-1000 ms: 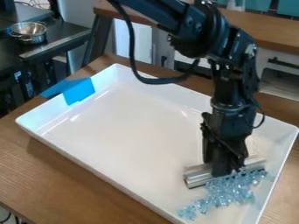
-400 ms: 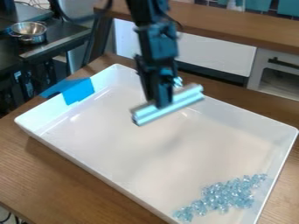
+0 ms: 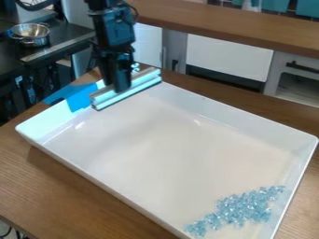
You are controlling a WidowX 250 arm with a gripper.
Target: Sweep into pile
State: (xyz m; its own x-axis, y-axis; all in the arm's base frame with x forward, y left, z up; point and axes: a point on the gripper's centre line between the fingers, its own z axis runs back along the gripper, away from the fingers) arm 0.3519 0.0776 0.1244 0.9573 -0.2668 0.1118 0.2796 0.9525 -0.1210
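The hand (image 3: 118,87) was closed on a metal bar (image 3: 146,80), holding it near its middle. Bar sat above the far left corner of the white tray (image 3: 156,144), its length slanting across the view, right end higher in view than the left. Clear light-blue beads (image 3: 240,207) lay inside the tray toward its near right corner, bunched in one uneven diagonal band, well apart from the bar. Tray stood on the wooden counter (image 3: 59,186). Blue tape (image 3: 81,99) was stuck over the tray's left wall. Metal bowl (image 3: 30,32) stood on a dark surface, far left.
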